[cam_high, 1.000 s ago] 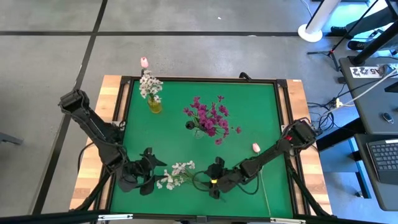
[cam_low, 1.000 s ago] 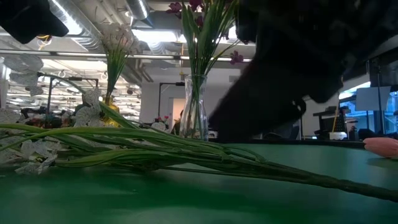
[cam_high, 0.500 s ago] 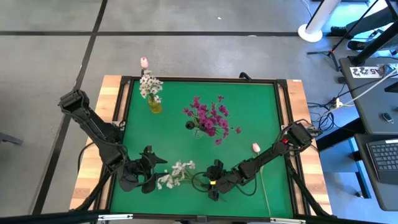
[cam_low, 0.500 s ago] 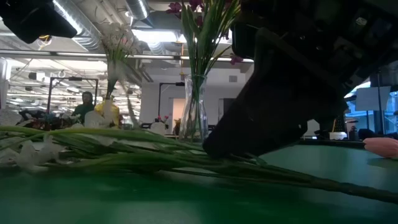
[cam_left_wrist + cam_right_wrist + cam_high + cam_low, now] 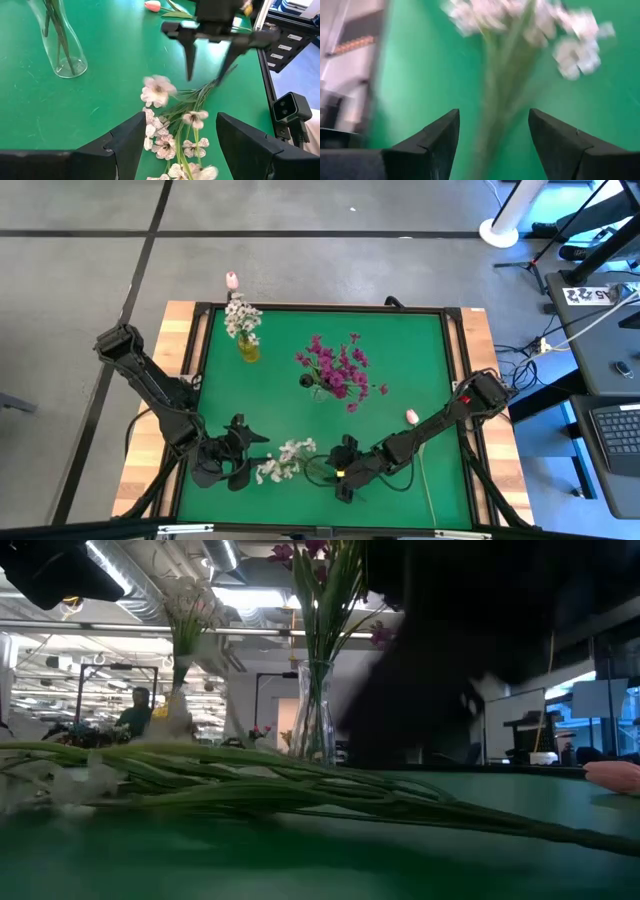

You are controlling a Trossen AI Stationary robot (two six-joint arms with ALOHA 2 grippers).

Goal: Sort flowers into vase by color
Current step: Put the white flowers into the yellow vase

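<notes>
- Looks over halfway: white flowers sit in the yellow vase (image 5: 247,348) at upper left, magenta ones in the clear vase (image 5: 318,388) at centre.
- White spray (image 5: 283,462) lies at lower centre; pink tulip (image 5: 411,417) lies at right.
- Right gripper (image 5: 210,65) is spread over the spray's stems, not pinching.
- Left gripper (image 5: 243,455) is spread, empty, beside the blossoms.

A white-blossomed, green-stemmed artificial spray (image 5: 283,461) lay on the green table mat (image 5: 400,360), near magenta-purple blossoms (image 5: 338,368) in clear glass.
</notes>
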